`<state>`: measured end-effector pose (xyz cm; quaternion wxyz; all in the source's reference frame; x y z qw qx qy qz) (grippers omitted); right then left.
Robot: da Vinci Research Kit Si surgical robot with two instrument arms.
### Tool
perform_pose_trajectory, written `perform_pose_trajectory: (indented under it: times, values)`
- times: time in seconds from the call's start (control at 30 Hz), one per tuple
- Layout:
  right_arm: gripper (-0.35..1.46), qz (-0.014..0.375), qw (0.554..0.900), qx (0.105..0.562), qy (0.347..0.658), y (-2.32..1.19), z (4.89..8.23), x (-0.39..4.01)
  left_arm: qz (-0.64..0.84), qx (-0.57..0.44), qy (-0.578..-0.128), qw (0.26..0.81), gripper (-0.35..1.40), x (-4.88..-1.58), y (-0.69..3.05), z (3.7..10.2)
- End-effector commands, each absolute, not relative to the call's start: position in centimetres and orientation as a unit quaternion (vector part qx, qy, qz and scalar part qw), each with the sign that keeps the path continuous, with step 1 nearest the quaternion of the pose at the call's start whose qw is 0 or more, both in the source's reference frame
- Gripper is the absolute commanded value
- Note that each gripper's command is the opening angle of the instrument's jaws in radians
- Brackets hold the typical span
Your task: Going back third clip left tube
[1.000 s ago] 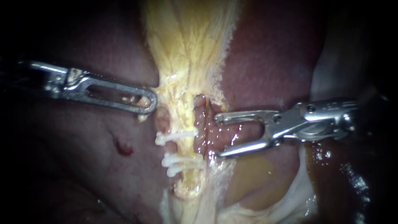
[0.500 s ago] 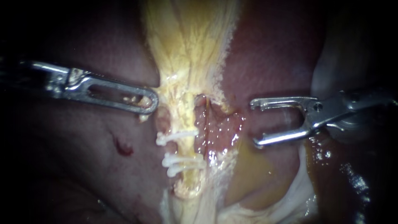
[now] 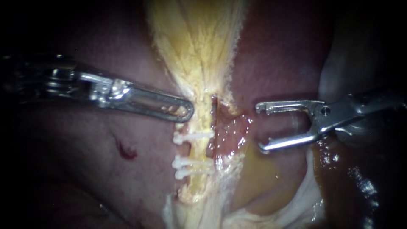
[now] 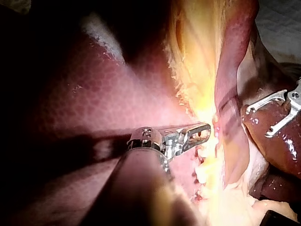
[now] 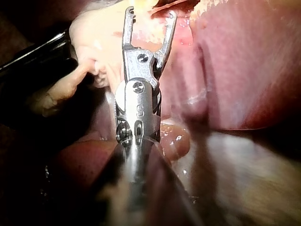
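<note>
My left instrument (image 3: 183, 112) comes first. Its jaws are closed on a bit of the yellow tissue (image 3: 199, 63), just above the left tube (image 3: 197, 150). If I pull too hard there, the soft tissue could rip. The tube runs down the middle of the liver (image 3: 85, 169), with three white clips (image 3: 193, 136) across it. A hard tug could make a clip slip. My right instrument (image 3: 261, 128) has open, empty jaws, apart from the tube. Its tips could poke the wet red tissue (image 3: 231, 131) if I drift.
</note>
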<state>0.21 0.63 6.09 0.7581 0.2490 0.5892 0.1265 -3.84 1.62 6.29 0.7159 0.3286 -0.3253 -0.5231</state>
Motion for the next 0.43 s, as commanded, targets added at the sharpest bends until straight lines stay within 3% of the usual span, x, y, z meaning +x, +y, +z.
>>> perform_pose_trajectory:
  times: [0.03, 0.43]
  values:
    - [0.50, 0.127, 0.758, 0.249, 0.590, 0.63, 6.08, 0.21, -0.524, 0.328, -0.323, 0.717, -0.35, -3.85, 1.62, 6.30]
    - [0.50, 0.128, 0.757, 0.248, 0.591, 0.63, 6.08, 0.22, -0.523, 0.328, -0.322, 0.717, -0.35, -3.83, 1.62, 6.29]
